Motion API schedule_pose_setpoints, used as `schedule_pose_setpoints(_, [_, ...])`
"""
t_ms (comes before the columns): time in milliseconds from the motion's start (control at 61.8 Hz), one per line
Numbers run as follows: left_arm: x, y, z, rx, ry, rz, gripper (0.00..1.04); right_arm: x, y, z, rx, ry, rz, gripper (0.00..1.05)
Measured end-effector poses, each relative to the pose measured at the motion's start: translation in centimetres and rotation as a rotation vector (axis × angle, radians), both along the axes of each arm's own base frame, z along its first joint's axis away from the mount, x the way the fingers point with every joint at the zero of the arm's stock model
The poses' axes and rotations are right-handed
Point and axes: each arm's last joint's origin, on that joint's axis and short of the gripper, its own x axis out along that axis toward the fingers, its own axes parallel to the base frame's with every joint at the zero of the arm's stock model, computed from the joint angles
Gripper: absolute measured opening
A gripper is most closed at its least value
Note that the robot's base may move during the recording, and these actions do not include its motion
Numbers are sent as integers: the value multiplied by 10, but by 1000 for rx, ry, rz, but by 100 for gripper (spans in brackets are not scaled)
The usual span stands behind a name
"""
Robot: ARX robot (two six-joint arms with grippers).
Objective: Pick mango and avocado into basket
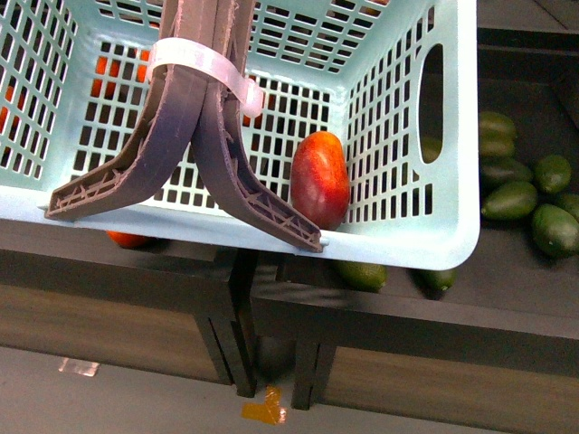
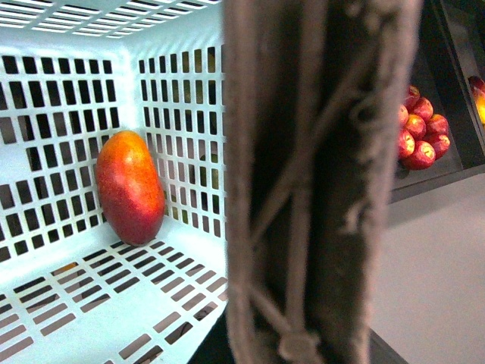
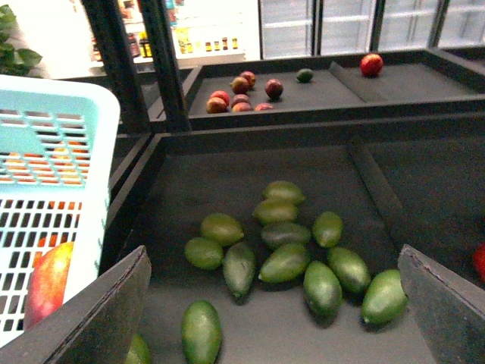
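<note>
The light blue basket (image 1: 452, 136) hangs in front of the display, lifted by the two brown fingers of my left gripper. My left gripper is shut on the basket. The dark red mango (image 1: 319, 178) leans in a corner inside the basket (image 2: 45, 114), and the left wrist view shows the mango (image 2: 129, 186) too. Several green avocados (image 3: 284, 262) lie in a dark bin. My right gripper (image 3: 273, 318) hovers open above them, holding nothing. The basket (image 3: 53, 152) is beside it.
Avocados (image 1: 509, 201) fill the bin right of the basket. Orange fruits (image 1: 107, 77) show through the lattice on the left. Red apples (image 2: 420, 136) sit in another bin. A raised divider (image 3: 375, 186) bounds the avocado bin, and red fruits (image 3: 239, 95) lie beyond it.
</note>
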Motion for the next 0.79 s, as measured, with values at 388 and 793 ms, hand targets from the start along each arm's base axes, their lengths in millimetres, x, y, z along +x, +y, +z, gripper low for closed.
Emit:
schedule_pose_setpoints(388, [-1, -1, 0, -3, 0, -13, 5, 112, -42, -12, 10, 406, -60, 97])
schedule_pose_setpoints(793, [0, 0, 0, 0, -1, -7, 5, 212, -60, -122, -83, 655, 45, 97])
